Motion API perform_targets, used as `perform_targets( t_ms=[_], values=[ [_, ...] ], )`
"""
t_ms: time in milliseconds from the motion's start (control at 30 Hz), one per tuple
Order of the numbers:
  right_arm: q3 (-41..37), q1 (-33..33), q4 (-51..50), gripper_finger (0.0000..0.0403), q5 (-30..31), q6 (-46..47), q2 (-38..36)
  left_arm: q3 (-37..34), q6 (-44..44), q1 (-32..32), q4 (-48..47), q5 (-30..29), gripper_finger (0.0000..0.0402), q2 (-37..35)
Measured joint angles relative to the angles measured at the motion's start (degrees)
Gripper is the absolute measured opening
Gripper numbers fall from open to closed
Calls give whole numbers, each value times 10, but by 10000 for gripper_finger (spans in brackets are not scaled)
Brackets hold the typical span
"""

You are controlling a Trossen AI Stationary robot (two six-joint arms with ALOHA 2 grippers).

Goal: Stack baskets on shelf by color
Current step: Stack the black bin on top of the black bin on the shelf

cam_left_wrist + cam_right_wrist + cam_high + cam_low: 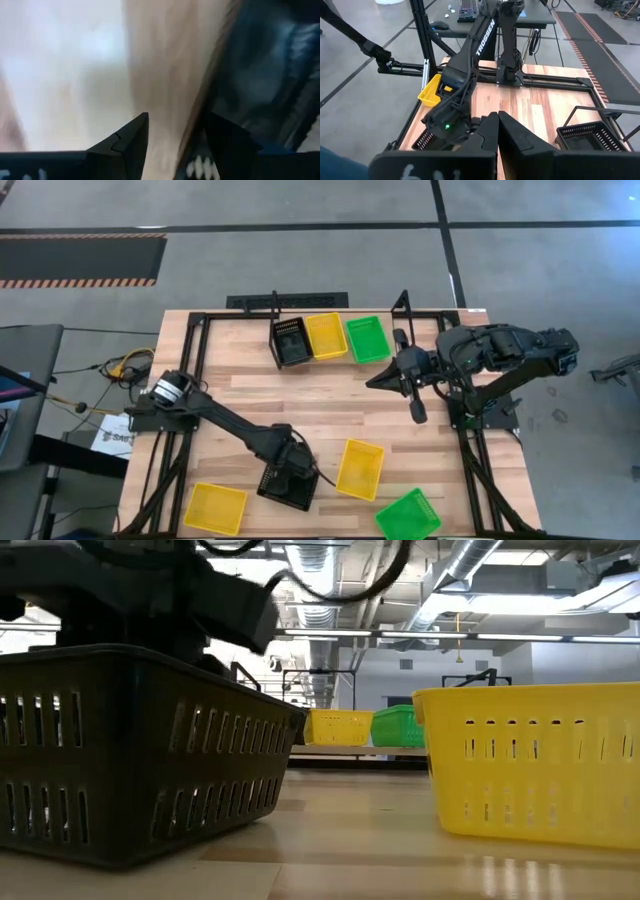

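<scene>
Black basket (289, 486) rim sits between the left end effector (285, 470)'s parted fingers; right end effector (417, 412) hangs closed.

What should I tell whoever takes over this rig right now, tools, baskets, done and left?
Left tool: down at the black basket near the table's front edge, one finger either side of its wall in the left wrist view; grip not confirmed.
Right tool: shut, empty, hanging over the table's right side.
Shelf: a black basket, a yellow basket and a green basket side by side at the back.
Loose on the table: yellow basket front left, yellow basket centre, green basket front right.
Done: one column per colour started.
Left: four loose baskets to stack by colour.
</scene>
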Motion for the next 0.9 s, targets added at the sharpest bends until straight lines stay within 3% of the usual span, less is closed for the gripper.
perform_targets(
  t_ms=[100, 233, 367, 600, 900],
  values=[
    [0, 0, -2, 26, 0, 0, 0, 0, -10, 11, 1, 9, 129, 0],
    [0, 0, -6, 26, 0, 0, 0, 0, -28, 32, -11, 47, 19, -1],
    [0, 0, -7, 26, 0, 0, 0, 23, -47, 48, -26, 24, 3, -10],
    [0, 0, -12, 26, 0, 7, 0, 102, -162, 74, -98, -138, 0, -50],
    [0, 0, -22, 26, 0, 9, 0, 142, -411, 73, -133, -463, 0, -118]
  ],
)
